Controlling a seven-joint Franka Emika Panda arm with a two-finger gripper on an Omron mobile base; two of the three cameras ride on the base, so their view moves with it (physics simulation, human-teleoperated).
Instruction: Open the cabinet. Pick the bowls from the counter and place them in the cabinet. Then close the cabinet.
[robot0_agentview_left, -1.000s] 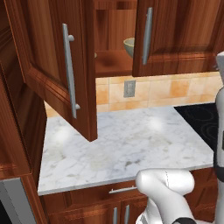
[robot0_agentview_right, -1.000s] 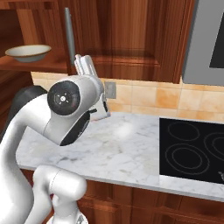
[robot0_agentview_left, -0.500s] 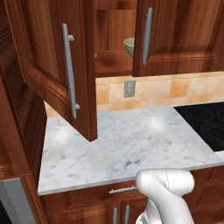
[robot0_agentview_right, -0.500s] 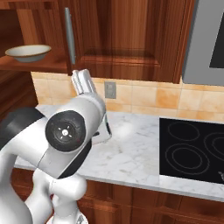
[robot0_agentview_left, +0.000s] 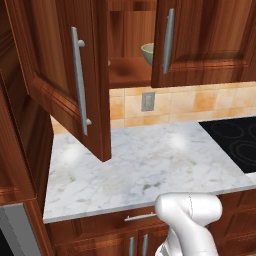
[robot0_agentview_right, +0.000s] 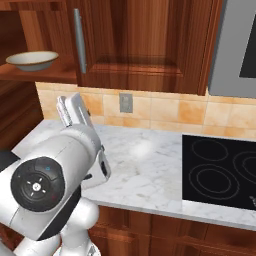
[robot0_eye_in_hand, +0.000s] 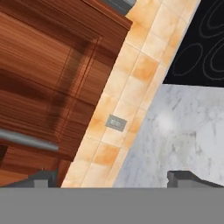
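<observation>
Wooden cabinet's left door stands ajar, both bowls (robot0_agentview_right: 31, 60) on its shelf (robot0_agentview_right: 40, 74), off the marble tabletop (robot0_agentview_left: 145, 165). Gripper (robot0_eye_in_hand: 117, 177), wide open and empty, hangs near; closing the left door's handle (robot0_agentview_left: 80, 82) seems next.

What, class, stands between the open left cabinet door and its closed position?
Nothing visible does. The left door hangs swung out over the counter, whose marble beneath it is bare. Both bowls sit back on the shelf: one beside the right door, the other further left.
</observation>
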